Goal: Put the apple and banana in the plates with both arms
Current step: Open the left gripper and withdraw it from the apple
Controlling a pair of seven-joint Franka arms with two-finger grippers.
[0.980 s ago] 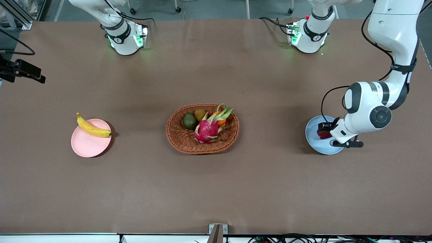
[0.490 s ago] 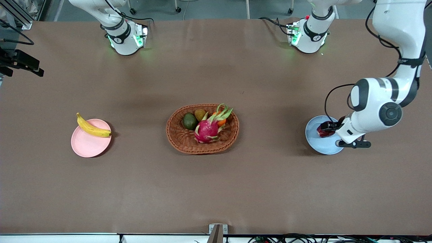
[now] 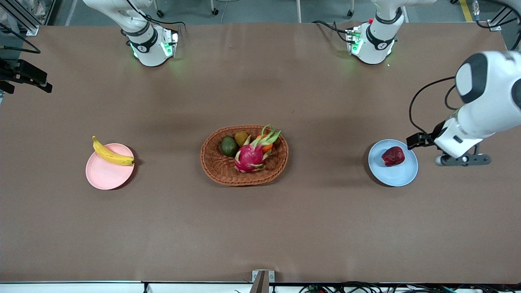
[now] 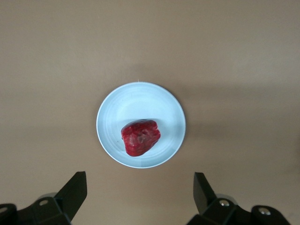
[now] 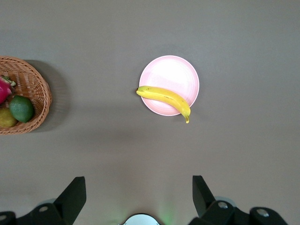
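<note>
I see the brown table [image 3: 260, 228] carrying three things in a row. At its middle sits the wicker basket [image 3: 220, 171], which I take as my landmark. The pink plate [image 3: 103, 177] lies well apart from the basket toward the right arm's end. The blue plate [image 3: 401, 175] lies well apart from the basket toward the left arm's end. Both arm bases stand on the table farther from the front camera than the basket.

Two plates: one pink [image 3: 106, 173], one blue [image 3: 401, 174]. One banana [image 3: 110, 153], one apple [image 3: 393, 156], one basket [image 3: 220, 167], one dragon fruit [image 3: 250, 156], two arms.
</note>
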